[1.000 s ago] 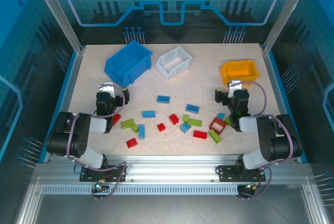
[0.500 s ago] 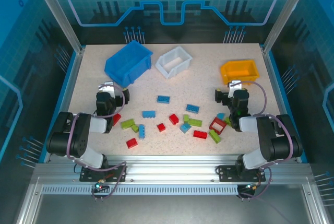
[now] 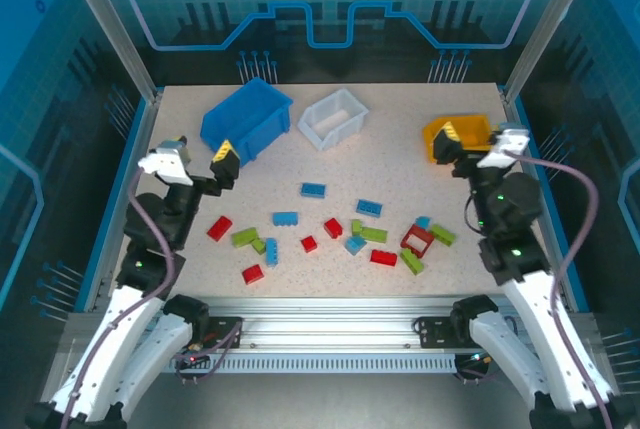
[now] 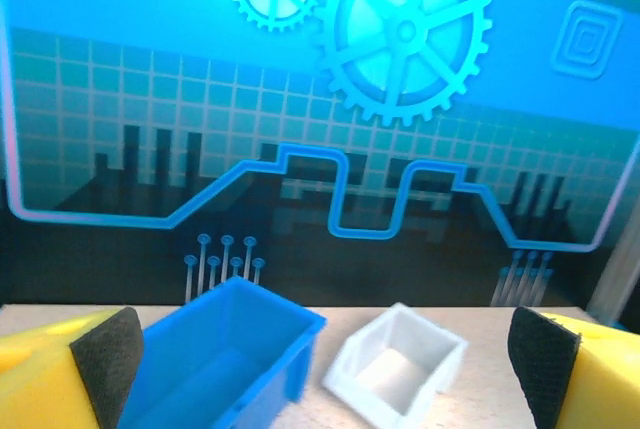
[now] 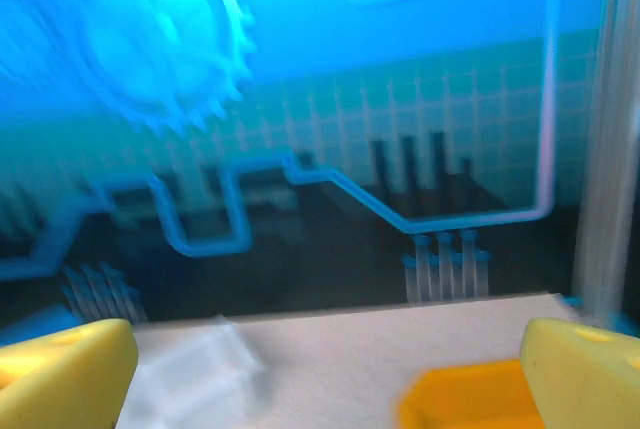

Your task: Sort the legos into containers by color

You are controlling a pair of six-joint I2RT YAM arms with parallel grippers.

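Red, blue and lime-green legos lie scattered on the front half of the table, among them a red one [image 3: 219, 228], a blue one [image 3: 313, 190] and a green one [image 3: 244, 237]. At the back stand the containers: a blue bin [image 3: 245, 121] [image 4: 225, 354], a white bin [image 3: 333, 117] [image 4: 400, 369] and an orange-yellow bin [image 3: 474, 129] [image 5: 465, 394]. My left gripper [image 3: 192, 161] [image 4: 325, 364] hangs open just in front and left of the blue bin, holding nothing. My right gripper [image 3: 478, 144] [image 5: 325, 374] is open over the orange-yellow bin's near side, also holding nothing.
A tight cluster of legos [image 3: 415, 241] lies front right, below the right arm. Aluminium posts [image 3: 545, 24] and blue glass walls enclose the table on three sides. The white bin shows blurred at the lower left [image 5: 195, 374] of the right wrist view.
Both arms have risen from their folded pose. The left gripper swung up and left toward the blue bin, the right one up and back toward the orange-yellow bin. The legos lie as before.
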